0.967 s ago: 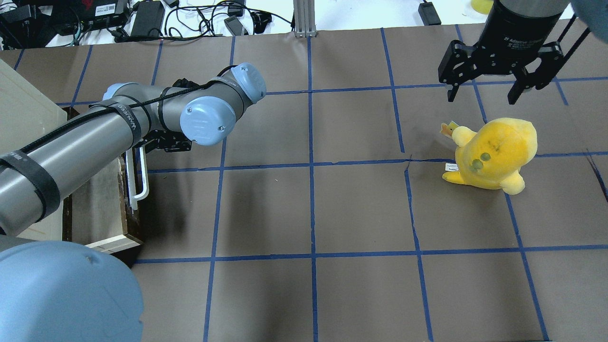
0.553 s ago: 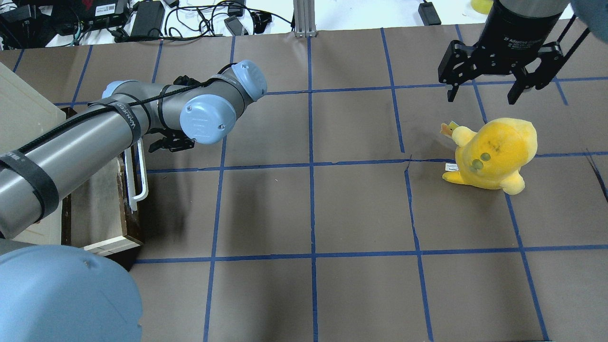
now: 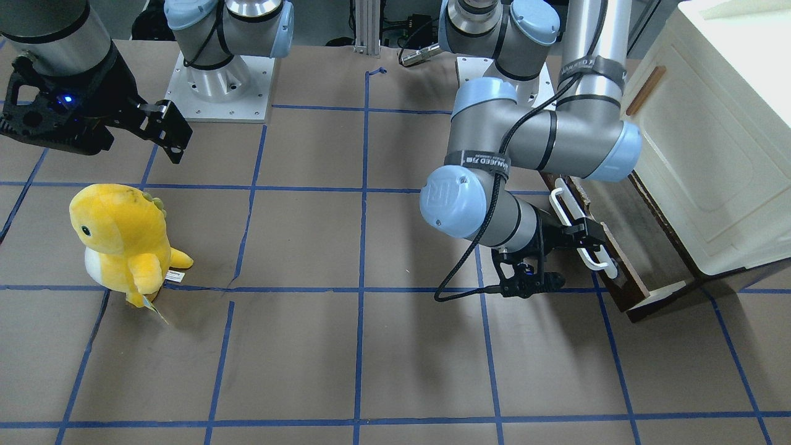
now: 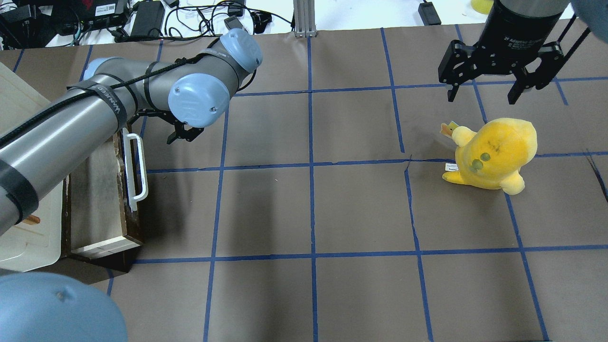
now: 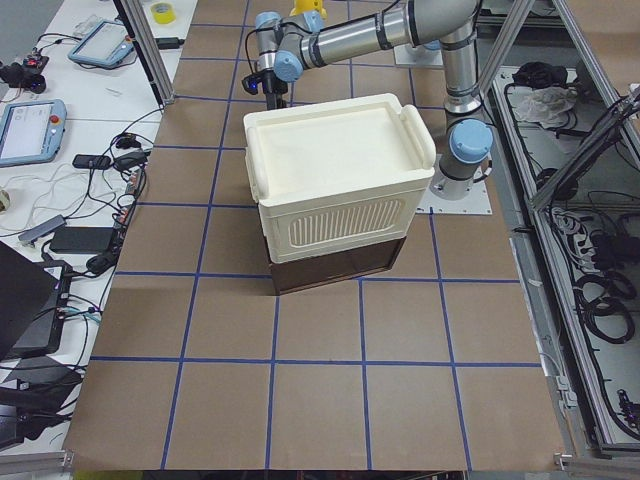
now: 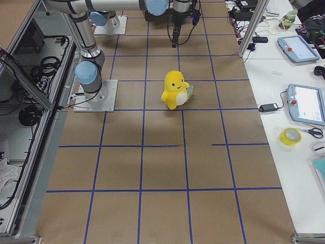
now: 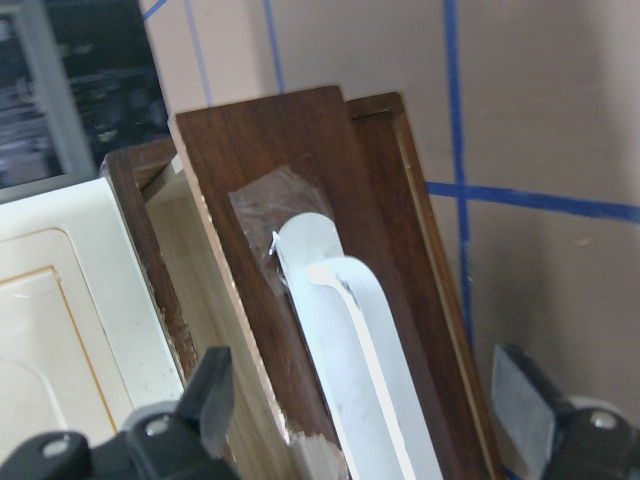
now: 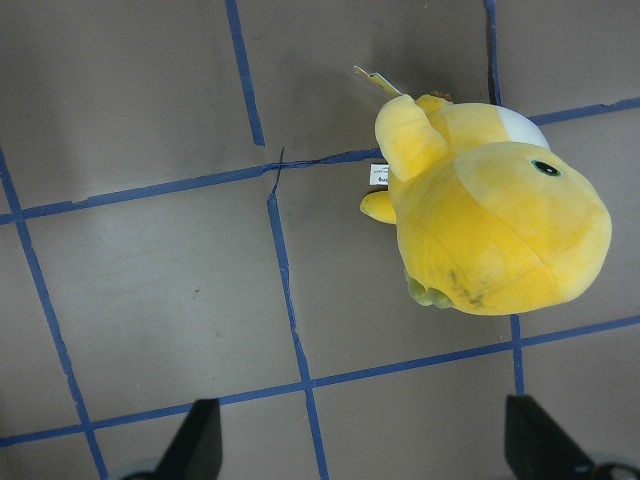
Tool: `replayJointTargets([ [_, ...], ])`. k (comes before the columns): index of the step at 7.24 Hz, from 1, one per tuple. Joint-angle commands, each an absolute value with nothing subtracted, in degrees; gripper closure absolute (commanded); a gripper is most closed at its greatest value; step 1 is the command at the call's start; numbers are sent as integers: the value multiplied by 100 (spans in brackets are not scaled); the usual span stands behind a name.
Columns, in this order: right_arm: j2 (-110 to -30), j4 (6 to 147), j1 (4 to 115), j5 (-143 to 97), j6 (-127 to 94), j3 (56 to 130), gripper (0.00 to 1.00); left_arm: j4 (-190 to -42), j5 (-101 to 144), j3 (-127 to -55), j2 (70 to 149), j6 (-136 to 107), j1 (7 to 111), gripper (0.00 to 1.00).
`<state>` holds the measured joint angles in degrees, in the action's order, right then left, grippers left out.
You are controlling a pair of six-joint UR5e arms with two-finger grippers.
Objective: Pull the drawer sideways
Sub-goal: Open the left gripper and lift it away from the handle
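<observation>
At the desk's [image 4: 308, 213] left edge, the drawer [image 4: 97, 199] stands pulled out from beneath the cream cabinet [image 3: 710, 142]. Its pale wood inside shows, and its dark front faces the desk's middle. White bar handle [image 7: 350, 330] runs along that front. Left hand [image 4: 183, 135] sits just beside the handle's far end, off it. My wrist view shows both fingers [image 7: 210, 385] spread wide, handle ahead of the gap, nothing gripped. Right hand [image 4: 482, 95] hangs over the desk's far right, jaws apart, empty. Yellow plush toy [image 4: 494, 152] stands upright on the desk near it, well apart from the drawer.
</observation>
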<state>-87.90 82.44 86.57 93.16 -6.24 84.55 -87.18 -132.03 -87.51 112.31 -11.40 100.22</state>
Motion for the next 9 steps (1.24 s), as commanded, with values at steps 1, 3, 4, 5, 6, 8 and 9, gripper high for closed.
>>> replayJointTargets([
  [1, -8789, 8244, 8649, 9316, -624, 8455, 0, -8719, -11425, -8176, 10585, -257, 9828, 8],
  [3, -8789, 8244, 8657, 9316, -624, 8455, 0, -8780, -10026, -8156, 9751, 303, 9075, 8],
  [4, -8789, 8244, 8657, 9316, -624, 8455, 0, -8859, -9393, -8200, 9356, 464, 8696, 8],
  [5, -8789, 8244, 8649, 9316, -624, 8455, 0, -9007, -9352, -8270, 9064, 509, 8658, 8],
  [6, -8789, 8244, 8657, 9316, -624, 8455, 0, -8948, -9282, -8479, 8931, 605, 8657, 8],
  [8, -8789, 8244, 8649, 9316, -624, 8455, 0, -8719, -9273, -8727, 8877, 615, 8569, 8],
  [9, -8789, 8244, 8657, 9316, -624, 8455, 0, -8701, -9272, -8736, 8860, 615, 8569, 9],
])
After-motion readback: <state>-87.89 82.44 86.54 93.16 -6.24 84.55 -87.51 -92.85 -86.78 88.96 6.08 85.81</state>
